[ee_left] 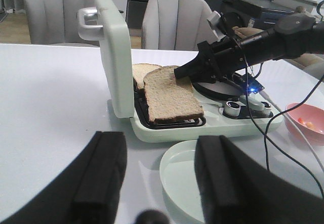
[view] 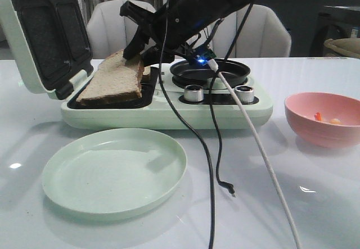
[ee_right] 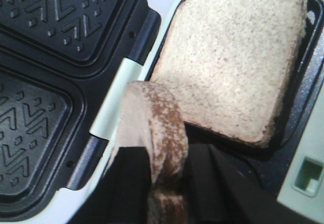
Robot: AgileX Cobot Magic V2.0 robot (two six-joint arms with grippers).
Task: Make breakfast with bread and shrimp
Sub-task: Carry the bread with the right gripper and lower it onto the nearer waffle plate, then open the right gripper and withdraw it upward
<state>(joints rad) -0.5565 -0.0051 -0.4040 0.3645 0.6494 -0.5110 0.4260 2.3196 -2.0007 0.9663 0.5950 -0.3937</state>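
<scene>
Two slices of bread show. One slice (view: pixel 112 83) leans tilted over the near plate of the open sandwich maker (view: pixel 169 111). My right gripper (view: pixel 135 49) is opening at its crust edge (ee_right: pixel 159 128). The other slice (ee_right: pixel 233 57) lies flat in the compartment behind it (ee_left: pixel 143 71). The shrimp (view: pixel 326 118) are small orange pieces in a pink bowl (view: pixel 323 100) at the right. My left gripper (ee_left: pixel 159 178) hangs open and holds nothing, above the table beside the pale green plate (ee_left: pixel 182 178).
The sandwich maker's lid (view: pixel 34 35) stands open at the left. A small black pan (view: pixel 211 72) and two metal knobs (view: pixel 193 93) sit on its right half. A black cable (view: pixel 208 164) and a white cable (view: pixel 264 159) trail across the table. Chairs stand behind.
</scene>
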